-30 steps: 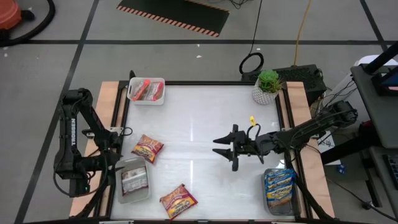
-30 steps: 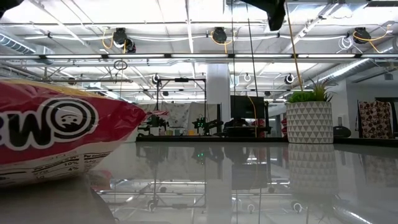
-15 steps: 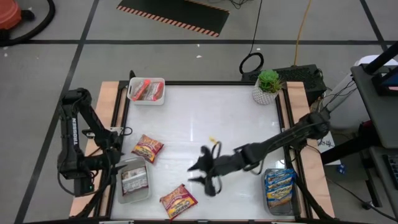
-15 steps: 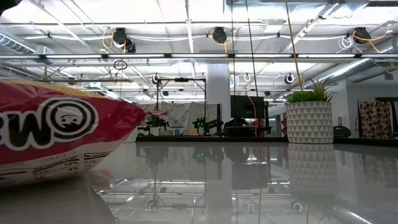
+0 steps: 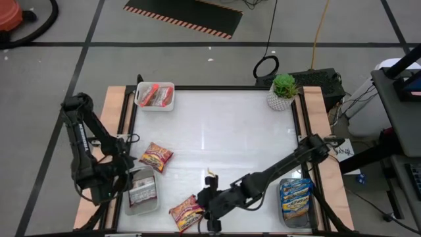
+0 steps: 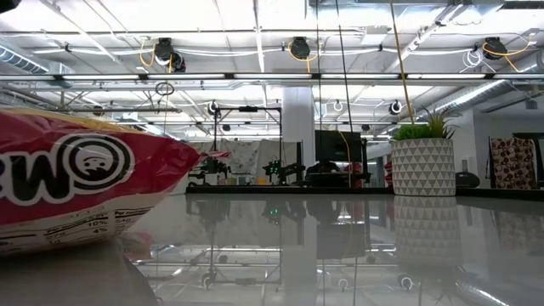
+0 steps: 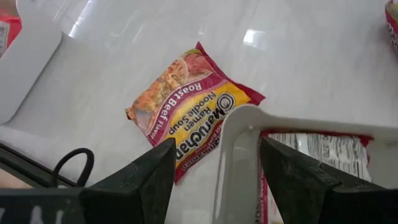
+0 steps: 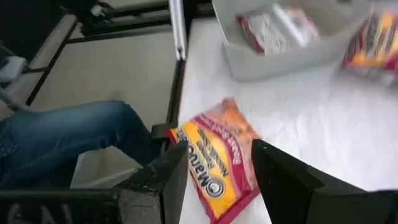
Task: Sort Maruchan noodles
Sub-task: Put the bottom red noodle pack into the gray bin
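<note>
Near the table's front edge, the spread right hand [image 5: 209,209] hovers beside a red-and-yellow noodle packet [image 5: 187,212].

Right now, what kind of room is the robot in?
Probably a robotics lab or workshop. The low view shows a big hall with ceiling pipes and equipment benches. From above, the white table stands on concrete floor with hazard-striped matting.

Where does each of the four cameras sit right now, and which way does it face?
High: overhead, straight down; both arms, table.
Low: table height, looking level into the room; near packet, plant pot, no arm.
Left wrist: past open left gripper at dark red packet.
Right wrist: past open right gripper at near packet.
Shared: near packet in high, low, right wrist.
</note>
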Available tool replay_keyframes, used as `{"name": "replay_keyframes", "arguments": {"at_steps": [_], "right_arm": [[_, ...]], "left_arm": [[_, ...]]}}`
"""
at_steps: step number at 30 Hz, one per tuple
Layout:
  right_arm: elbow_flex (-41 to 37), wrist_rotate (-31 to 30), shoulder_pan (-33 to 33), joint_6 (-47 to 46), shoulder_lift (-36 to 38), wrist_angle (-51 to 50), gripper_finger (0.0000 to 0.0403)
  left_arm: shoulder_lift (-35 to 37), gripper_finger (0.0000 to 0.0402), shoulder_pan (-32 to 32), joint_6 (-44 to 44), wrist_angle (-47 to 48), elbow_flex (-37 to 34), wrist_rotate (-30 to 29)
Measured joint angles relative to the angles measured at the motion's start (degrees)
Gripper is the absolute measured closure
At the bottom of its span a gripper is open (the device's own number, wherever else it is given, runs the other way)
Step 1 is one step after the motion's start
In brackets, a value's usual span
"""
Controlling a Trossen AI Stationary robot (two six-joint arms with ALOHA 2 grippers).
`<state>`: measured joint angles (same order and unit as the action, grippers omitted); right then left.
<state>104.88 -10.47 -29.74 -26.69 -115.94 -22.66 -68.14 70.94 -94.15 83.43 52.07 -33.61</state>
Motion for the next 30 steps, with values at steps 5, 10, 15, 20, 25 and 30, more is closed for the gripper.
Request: {"name": "replay_keyframes", "arguments": {"at_steps": [5, 10, 15, 20, 25, 30], "right_arm": [[0.0, 0.1, -0.9, -7.7, -4.1, -0.6, 0.0234], [0.0, 4.6, -2.1, -15.8, -6.8, -0.8, 0.0225], [0.0, 3.0, -3.9, -19.3, -7.1, -2.2, 0.0214], [0.0, 0.1, -5.8, -18.8, -7.1, -2.5, 0.0213], [0.0, -4.7, -6.5, -14.6, -7.1, -2.5, 0.0213], [-2.3, -6.2, -6.7, -11.8, -7.1, -1.3, 0.0213]], "left_arm": [[0.0, 0.0165, -2.5, 0.0, -1.7, 0.0, 0.0], [0.0, 0.0165, -5.3, 4.2, -6.6, 0.0, 0.0], [0.0, 0.0165, -8.1, 16.7, -18.2, 0.0, -1.1], [0.0, 0.0165, -11.2, 35.2, -32.8, 0.0, -2.6], [0.0, 0.0165, -13.7, 51.4, -46.0, 0.0, -2.7], [0.0, 0.0165, -15.6, 63.2, -55.5, 0.0, -2.8]]}}
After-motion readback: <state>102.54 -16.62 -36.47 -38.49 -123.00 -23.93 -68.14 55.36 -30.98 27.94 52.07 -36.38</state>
